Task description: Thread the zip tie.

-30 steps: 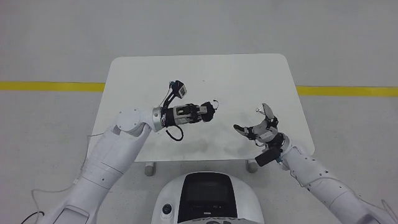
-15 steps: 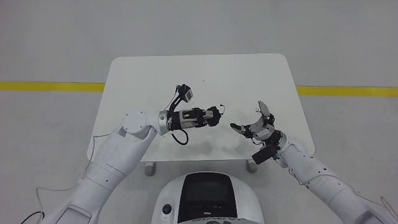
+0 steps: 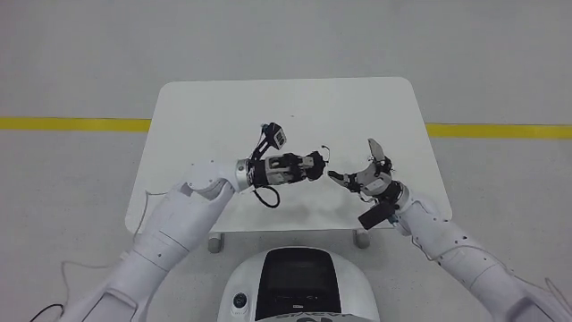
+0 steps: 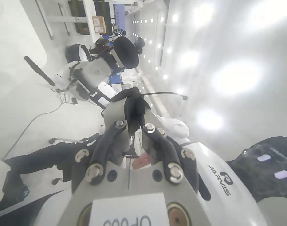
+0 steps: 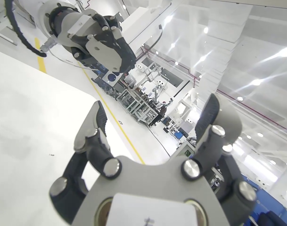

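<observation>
A thin black zip tie (image 3: 322,152) is held above the white table (image 3: 214,116) by my left gripper (image 3: 314,164), which is shut on it. In the left wrist view the tie (image 4: 162,93) curves out from the shut left gripper (image 4: 134,96) and ends in a small head. Close beside it, my right gripper (image 3: 354,166) stands open and holds nothing. In the right wrist view the right gripper (image 5: 155,115) has its jaws spread wide. Beyond them is the left gripper (image 5: 125,56), with the tie (image 5: 157,37) arcing from it.
Both grippers hover over the front middle of the table, whose bare top (image 5: 28,95) lies beneath them. A yellow floor line (image 3: 71,124) runs past either side of the table.
My left gripper has carried the zip tie to the right, toward the right gripper. The right gripper has shifted slightly left, so the gap between them has narrowed.
</observation>
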Robot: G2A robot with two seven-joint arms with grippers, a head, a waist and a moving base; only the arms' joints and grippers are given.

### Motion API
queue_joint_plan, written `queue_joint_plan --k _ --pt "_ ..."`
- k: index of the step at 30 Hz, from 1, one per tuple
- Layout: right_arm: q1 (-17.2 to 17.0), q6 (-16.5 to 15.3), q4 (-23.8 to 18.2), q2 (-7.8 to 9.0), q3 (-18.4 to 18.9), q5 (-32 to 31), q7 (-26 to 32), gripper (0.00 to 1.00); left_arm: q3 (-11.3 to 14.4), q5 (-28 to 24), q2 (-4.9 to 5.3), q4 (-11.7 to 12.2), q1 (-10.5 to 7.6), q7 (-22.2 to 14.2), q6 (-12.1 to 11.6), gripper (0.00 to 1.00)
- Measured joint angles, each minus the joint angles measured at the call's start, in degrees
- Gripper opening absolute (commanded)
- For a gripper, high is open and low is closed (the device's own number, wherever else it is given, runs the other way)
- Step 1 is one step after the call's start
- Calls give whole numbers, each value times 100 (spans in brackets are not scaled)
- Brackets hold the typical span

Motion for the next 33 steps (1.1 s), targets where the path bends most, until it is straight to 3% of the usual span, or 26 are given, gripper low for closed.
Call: queue_joint_plan --k 9,10,12,13,15,18,23,33 --pt "53 0 -66 -20 -129 0 -364 100 114 -959 -89 285 -35 -341 -64 0" --pt "79 0 -54 -25 -154 0 -372 94 146 -1063 -105 346 -59 -402 -53 0" --pt "118 0 -32 -32 -185 0 -373 69 192 -1136 -129 434 -101 -428 -80 0" --pt "134 0 -25 -36 -194 0 -369 65 215 -1164 -141 469 -116 -431 -100 0" --pt "157 0 -18 -46 -205 0 -357 45 261 -1220 -164 535 -149 -447 -136 0" --pt "174 0 -25 -62 -202 0 -350 36 275 -1231 -171 558 -162 -454 -145 0" --pt "230 0 -1 -72 -232 0 -338 33 273 -1228 -170 555 -160 -453 -144 0" --pt "417 0 22 -59 -489 0 -239 15 273 -1228 -170 555 -160 -453 -144 0"
